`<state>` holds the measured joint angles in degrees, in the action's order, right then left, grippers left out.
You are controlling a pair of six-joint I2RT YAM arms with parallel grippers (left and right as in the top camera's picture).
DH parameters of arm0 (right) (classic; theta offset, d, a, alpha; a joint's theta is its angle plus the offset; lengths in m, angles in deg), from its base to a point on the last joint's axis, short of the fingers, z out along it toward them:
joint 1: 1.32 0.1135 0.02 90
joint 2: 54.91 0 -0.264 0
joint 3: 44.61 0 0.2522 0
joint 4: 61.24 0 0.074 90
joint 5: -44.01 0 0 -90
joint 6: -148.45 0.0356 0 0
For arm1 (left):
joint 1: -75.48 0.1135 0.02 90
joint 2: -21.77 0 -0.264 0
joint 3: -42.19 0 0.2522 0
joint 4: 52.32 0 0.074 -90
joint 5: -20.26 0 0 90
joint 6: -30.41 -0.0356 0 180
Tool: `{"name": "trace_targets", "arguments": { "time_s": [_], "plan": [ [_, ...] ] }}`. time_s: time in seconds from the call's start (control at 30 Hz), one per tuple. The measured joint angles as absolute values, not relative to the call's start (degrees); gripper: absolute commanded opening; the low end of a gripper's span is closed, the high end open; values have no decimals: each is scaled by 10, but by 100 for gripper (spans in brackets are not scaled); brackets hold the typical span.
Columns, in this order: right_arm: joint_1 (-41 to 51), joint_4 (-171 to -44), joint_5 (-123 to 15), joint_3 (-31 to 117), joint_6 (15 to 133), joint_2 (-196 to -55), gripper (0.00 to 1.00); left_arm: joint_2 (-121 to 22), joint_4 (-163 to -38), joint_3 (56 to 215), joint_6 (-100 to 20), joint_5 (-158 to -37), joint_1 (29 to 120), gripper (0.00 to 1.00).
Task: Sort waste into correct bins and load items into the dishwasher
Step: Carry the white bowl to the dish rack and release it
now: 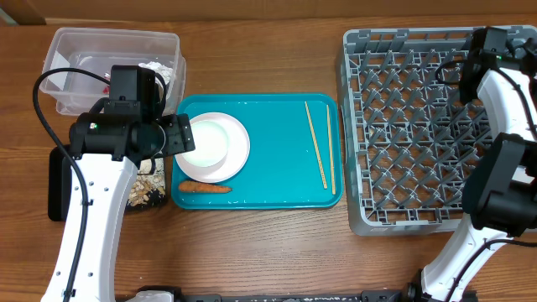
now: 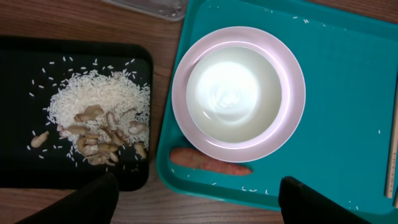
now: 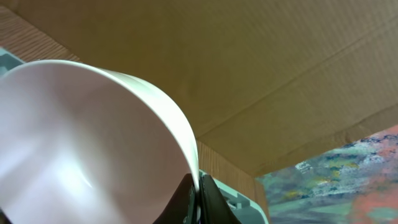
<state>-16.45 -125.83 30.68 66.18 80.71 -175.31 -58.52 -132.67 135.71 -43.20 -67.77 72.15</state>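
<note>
Loading step, as I read it; my right gripper (image 3: 199,193) is clamped on the rim of a white bowl (image 3: 81,143), up over the far corner of the dish rack (image 1: 411,151), which sits right of the teal tray (image 1: 281,159). Next move, I think: lower the bowl between the pegs, tilted, then release; the thin rim pinch could slip.

My left gripper (image 2: 198,186) is spread wide and grasps nothing; it hangs over the teal tray's left edge, probably next for the carrot (image 2: 211,163), which belongs with the food scraps.

Counts:
- one dish rack
- one teal tray
- one clear tub (image 1: 75,50), beyond the teal tray's left corner, with crumpled waste inside that I can't count
- one black tray (image 2: 25,162), just left of the teal tray
- one plate (image 2: 180,93) on the teal tray's left part
- two bowls: the held one, and one small bowl (image 2: 233,93) on the plate
- two chopsticks (image 1: 317,147) on the teal tray's right part
- one carrot at the teal tray's near edge, just beside the plate
- one heap of rice scraps (image 2: 93,106) on the black tray
</note>
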Motion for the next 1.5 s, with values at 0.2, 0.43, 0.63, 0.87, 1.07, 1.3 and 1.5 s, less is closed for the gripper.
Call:
{"name": "trace_targets", "arguments": {
  "time_s": [0.2,0.43,0.63,0.87,1.07,1.3,1.5],
  "plan": [
    [-162,-1248,320,626,808,-1753,4,-585,-1325,1357,-432,-678,721,85],
    [-153,-1242,332,620,814,-1753,4,-585,-1325,1357,-432,-678,721,85],
    [-121,-1250,316,618,822,-1753,49,-585,-1325,1357,-432,-678,721,85],
    [-78,-1298,262,616,820,-1753,75,-585,-1325,1357,-432,-678,721,85],
    [-73,-1323,161,614,822,-1738,76,-585,-1325,1357,-432,-678,721,85],
    [-72,-1338,-36,613,778,-1597,81,-585,-1325,1357,-432,-678,721,86],
    [-63,-1337,-348,613,698,-1471,84,-585,-1335,1357,-432,-678,721,84]
  ]
}}
